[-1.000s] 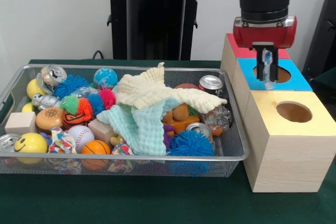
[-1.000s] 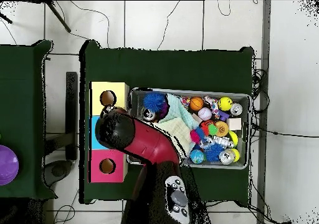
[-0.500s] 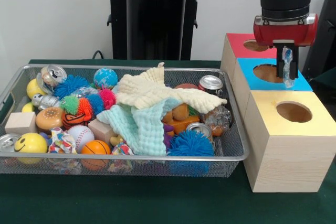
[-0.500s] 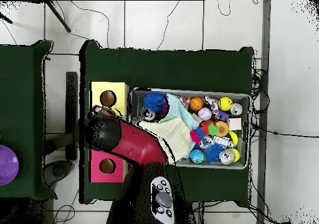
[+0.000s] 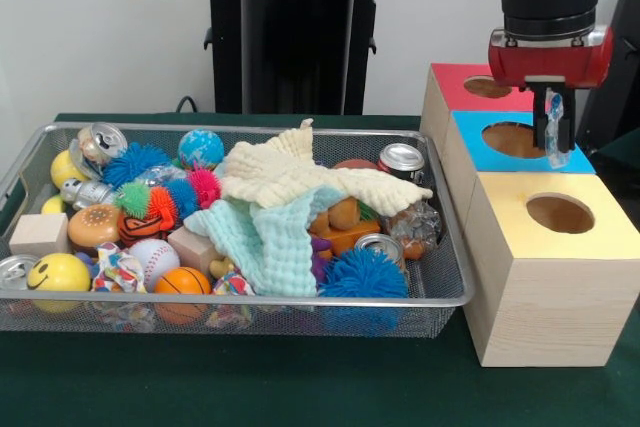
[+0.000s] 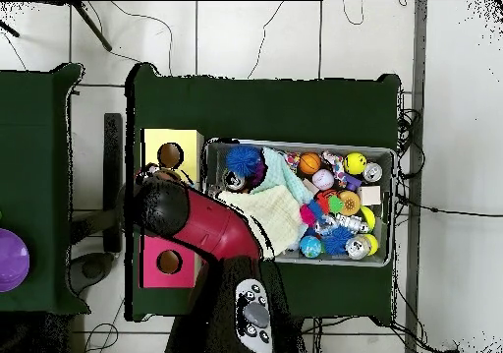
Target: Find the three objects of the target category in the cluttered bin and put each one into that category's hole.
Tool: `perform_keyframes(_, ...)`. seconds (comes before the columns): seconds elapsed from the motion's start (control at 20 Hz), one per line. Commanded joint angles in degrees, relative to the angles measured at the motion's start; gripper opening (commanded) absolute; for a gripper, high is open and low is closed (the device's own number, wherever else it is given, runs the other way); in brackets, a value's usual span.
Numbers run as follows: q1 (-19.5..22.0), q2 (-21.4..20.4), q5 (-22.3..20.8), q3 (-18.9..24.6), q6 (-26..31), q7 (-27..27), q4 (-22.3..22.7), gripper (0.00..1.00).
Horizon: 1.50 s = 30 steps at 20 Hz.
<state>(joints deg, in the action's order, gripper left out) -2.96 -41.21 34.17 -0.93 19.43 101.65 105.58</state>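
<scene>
The gripper hangs over the blue box, clenched on a clear crinkly scrap; delivery step, I judge; next, centring over the yellow box's hole.

- Surface: dark green cloth.
- Wire bin sits on it.
- Wood box row w/ yellow, blue, red tops touching bin's side, on surface too.

Front cam low, close; overhead straight down; both share bin.
</scene>
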Motion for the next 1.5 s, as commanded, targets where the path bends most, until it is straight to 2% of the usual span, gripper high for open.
perform_keyframes(0.05,0.44,3.01,2.56,3.10,-4.22,15.09,2.69,0.00)
perform_keyframes(0.65,1.40,4.73,1.62,3.50,-4.12,13.92,-0.25,0.00)
perform_keyframes(1.15,-0.46,7.33,1.65,1.05,-2.90,14.93,-5.04,0.00)
perform_keyframes(1.25,0.22,7.38,1.68,1.86,-3.34,14.46,-5.04,0.00)
perform_keyframes(1.5,-1.12,5.76,1.88,0.81,-2.63,16.03,-3.51,0.00)
